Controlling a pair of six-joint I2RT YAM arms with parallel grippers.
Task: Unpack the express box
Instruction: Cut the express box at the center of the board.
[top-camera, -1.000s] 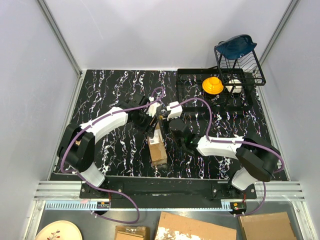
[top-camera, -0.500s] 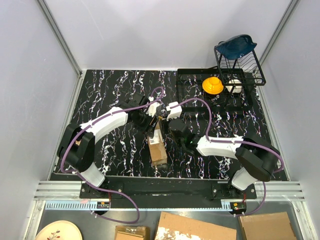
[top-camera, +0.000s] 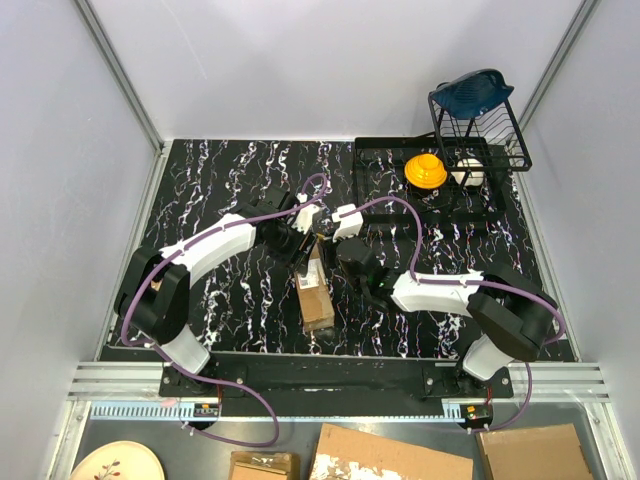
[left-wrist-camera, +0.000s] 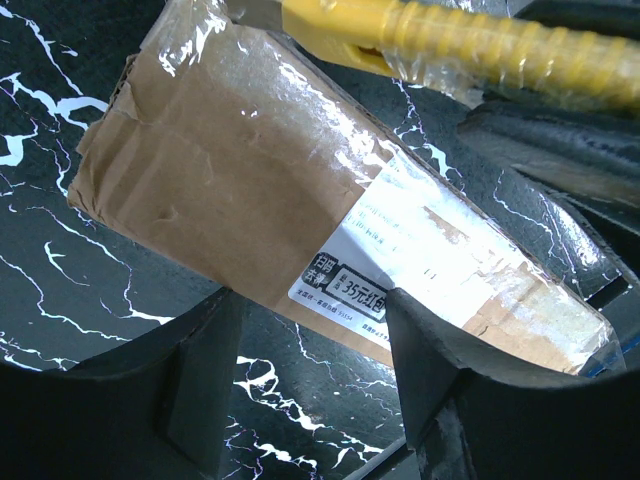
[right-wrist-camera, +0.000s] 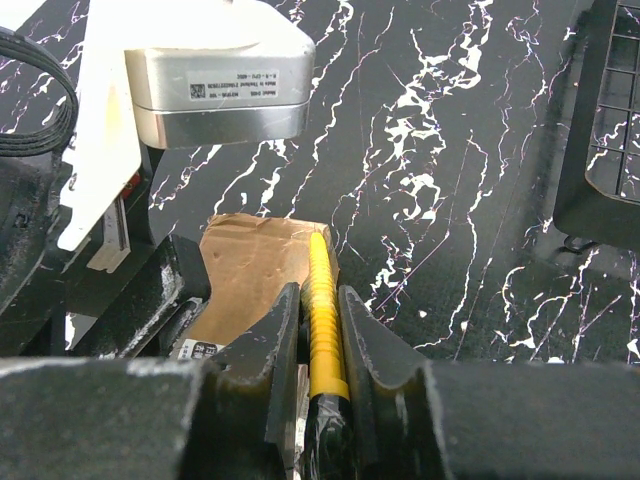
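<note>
The express box (top-camera: 316, 295) lies flat on the surface (top-camera: 230, 180) at the centre of the top view. The right claw (right-wrist-camera: 320, 305) is clamped on the yellow utility knife (right-wrist-camera: 319, 262), which is over the box's upper end. The left claw (left-wrist-camera: 312, 325) straddles the box with its jaws apart; contact cannot be confirmed. Steady the box first, then cut shallowly along the tape seam.

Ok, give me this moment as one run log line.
left gripper: astride box, grip unclear | right gripper: shut on knife | knife: along box's edge | box: taped
</note>
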